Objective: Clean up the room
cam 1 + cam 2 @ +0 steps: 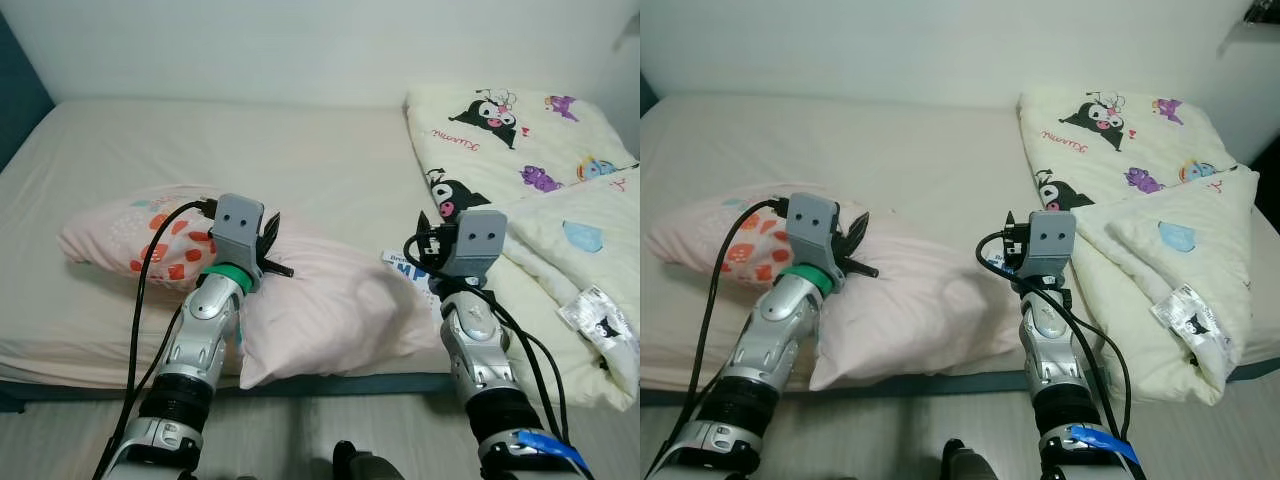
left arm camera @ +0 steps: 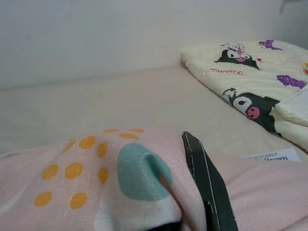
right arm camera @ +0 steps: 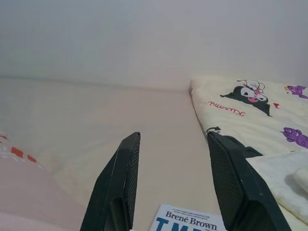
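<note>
A pink pillow [image 1: 330, 310] lies at the bed's near edge, its patterned end [image 1: 150, 240] toward the left. My left gripper [image 1: 274, 245] rests on top of it, shut on a fold of the patterned fabric [image 2: 120, 173]; one black finger [image 2: 204, 178] shows beside the bunched cloth and the other is covered by it. A white book with blue lettering [image 3: 187, 221] lies on the sheet between the pillow and the blanket. My right gripper [image 3: 173, 137] hovers just over the book [image 1: 405, 265], open, with nothing between its fingers [image 3: 120, 178].
A cream blanket with cartoon characters [image 1: 520, 150] is heaped on the bed's right side, its corner hanging over the near edge. The beige mattress [image 1: 250, 150] stretches back to a white wall. A strip of floor [image 1: 320, 430] shows below the bed.
</note>
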`<state>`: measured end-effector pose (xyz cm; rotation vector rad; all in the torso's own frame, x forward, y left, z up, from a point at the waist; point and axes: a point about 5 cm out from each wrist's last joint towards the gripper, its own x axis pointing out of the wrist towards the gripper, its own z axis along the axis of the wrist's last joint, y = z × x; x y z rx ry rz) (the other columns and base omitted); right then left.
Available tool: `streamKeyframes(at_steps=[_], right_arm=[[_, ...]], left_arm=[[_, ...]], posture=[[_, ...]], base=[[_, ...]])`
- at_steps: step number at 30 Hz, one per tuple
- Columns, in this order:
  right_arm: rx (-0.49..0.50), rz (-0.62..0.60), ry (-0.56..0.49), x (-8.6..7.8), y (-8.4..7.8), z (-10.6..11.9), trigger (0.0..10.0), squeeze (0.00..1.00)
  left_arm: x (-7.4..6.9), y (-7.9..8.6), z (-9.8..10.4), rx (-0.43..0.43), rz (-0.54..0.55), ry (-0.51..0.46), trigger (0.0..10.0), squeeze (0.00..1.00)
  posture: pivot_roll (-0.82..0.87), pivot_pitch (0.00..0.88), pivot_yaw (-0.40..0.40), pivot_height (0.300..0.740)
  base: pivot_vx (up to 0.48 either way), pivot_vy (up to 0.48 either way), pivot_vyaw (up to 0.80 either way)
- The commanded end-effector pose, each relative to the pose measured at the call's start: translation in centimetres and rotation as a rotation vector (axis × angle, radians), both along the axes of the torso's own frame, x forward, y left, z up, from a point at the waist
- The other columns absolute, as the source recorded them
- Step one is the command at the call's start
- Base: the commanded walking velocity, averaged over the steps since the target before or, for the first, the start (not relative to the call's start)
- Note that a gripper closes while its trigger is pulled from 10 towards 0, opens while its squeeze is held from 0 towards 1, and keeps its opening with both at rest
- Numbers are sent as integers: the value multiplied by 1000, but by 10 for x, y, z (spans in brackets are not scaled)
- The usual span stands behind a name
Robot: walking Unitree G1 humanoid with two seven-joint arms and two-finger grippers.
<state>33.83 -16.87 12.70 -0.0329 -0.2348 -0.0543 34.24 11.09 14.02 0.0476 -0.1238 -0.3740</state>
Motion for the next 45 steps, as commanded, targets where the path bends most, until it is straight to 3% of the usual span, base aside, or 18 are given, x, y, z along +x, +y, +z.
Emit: streamKeyframes(at_steps=[1, 34, 45], right_arm=[[14, -10, 21, -4, -1, -9, 10000, 0], [30, -47, 5, -8, -6, -11, 10000, 0], [35, -51, 0, -8, -5, -11, 10000, 0]], left_arm=[[-1, -6, 10, -9, -33, -64, 10000, 0], [1, -12, 14, 13, -97, -72, 10000, 0], [-2, -18, 17, 30, -130, -87, 10000, 0]], posture=[[13, 59, 29, 740], [17, 67, 64, 740], [23, 65, 62, 740]], base=[[0, 454, 0], [0, 459, 0], [0, -359, 0]])
